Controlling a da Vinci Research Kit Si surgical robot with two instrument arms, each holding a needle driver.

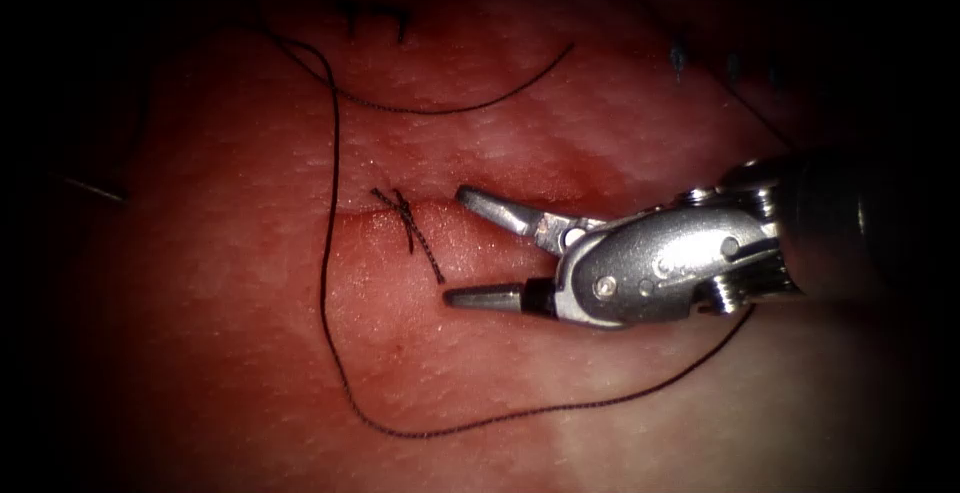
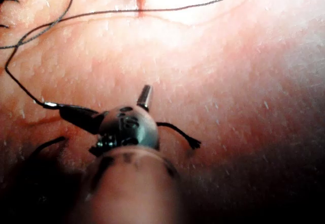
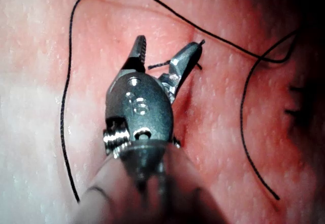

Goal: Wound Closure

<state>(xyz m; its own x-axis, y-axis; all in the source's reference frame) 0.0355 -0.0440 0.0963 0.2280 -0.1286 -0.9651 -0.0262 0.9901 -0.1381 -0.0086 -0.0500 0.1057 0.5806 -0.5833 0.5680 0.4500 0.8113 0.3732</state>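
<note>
My right tool (image 1: 458, 246) reaches in from the right edge of the tissue (image 1: 250, 373) in the endoscope view. Its jaws are spread wide and hold nothing. Just off their tips to the left sits the knot (image 1: 403, 215), tied across the cut (image 1: 360, 210). One cut end (image 1: 428, 258) trails from the knot on a slant toward the mouth of the jaws, stopping near the lower tip without touching it. By my reading, that slanted tail and the gap facing it are what matters here, and this arm is the nearer one. The thread (image 1: 325, 203) lies slack, running from the far edge of the tissue down past the left of the knot and curling back under the tool. A thin pale streak (image 1: 95, 190) near the left edge may be the needle, but I cannot tell, and neither tool has it. In the left wrist view, my left tool (image 2: 104, 99) has its jaws splayed far apart with nothing between them. The thread (image 2: 20, 87) runs up to the tip of the darker jaw, and I cannot say whether it touches. In the right wrist view, the right tool (image 3: 165, 49) gapes open with the cut end (image 3: 160, 64) lying loose across the gap, its length running from one jaw toward the other.
</note>
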